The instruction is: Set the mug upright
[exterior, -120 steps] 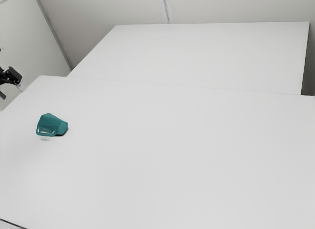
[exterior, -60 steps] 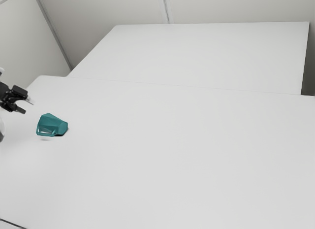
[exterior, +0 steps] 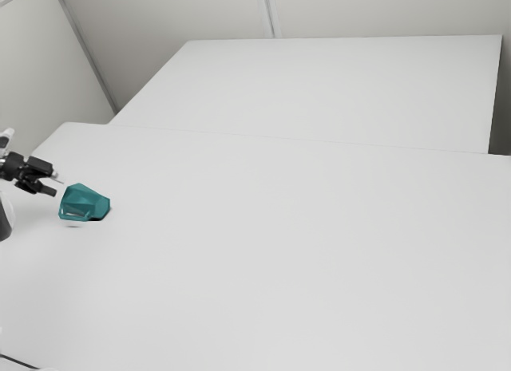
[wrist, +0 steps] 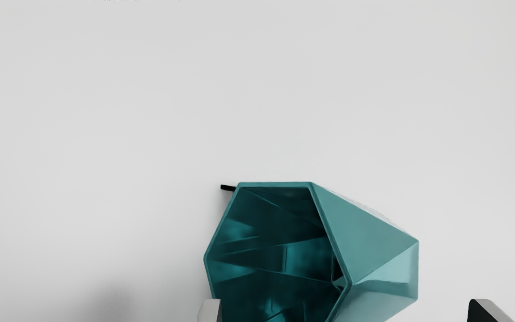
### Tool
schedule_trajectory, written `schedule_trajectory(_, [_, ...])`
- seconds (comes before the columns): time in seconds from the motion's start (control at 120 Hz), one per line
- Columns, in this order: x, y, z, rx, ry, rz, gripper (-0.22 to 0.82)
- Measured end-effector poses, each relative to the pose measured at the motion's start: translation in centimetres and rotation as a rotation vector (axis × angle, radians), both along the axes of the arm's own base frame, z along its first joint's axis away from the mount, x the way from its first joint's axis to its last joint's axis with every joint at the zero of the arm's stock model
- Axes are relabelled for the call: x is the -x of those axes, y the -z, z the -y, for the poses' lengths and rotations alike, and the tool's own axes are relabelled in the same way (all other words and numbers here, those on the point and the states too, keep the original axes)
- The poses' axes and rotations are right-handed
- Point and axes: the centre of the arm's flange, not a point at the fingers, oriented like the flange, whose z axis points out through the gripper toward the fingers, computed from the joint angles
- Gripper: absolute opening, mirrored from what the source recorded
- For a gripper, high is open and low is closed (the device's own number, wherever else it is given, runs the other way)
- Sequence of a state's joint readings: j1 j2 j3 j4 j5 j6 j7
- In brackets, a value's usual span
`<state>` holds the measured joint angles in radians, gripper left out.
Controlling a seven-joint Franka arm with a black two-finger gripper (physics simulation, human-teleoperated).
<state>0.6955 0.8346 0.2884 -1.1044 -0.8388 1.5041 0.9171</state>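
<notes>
We have our claw [exterior: 57, 187] at the exterior view's left edge, released, its two fingers [wrist: 209, 312] spread wide with nothing clasped between them. Just beside it, toward the exterior view's right, the teal mug [exterior: 85, 203] lies on its side on the white table [exterior: 279, 251], so it is not upright. Its wide mouth faces the exterior view's left, our side, and its narrower base points toward the exterior view's right. In the wrist view we look straight into the mouth, a many-sided opening with dark, shiny facets inside, while the flat outer faces taper away to the base. One finger overlaps the mug's rim in that view, though we cannot tell whether it touches; the other stands apart from the mug, out past the base. A small black piece [wrist: 227, 188] pokes out by the rim, and we cannot make out what it is. A soft gray shadow [wrist: 110, 308] falls on the tabletop, outside the finger near the rim. Behind the table, the exterior view gives us another broad white surface [exterior: 335, 92] and a pale gray wall [exterior: 176, 20], and a thin dark strip [exterior: 20, 362] crosses its near left corner.
</notes>
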Motion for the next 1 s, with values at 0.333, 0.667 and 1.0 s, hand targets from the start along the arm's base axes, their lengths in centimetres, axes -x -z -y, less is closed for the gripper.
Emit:
schedule_trajectory(0.333, [-0.2,2.9,1.6,0.078,0.036,0.042,0.6])
schedule_trajectory(0.667, [-1.0,3.9,3.2,0.107,0.077,0.064,0.35])
schedule_trajectory(1.0, [-2.7,1.7,4.6,0.067,0.126,0.089,-0.05])
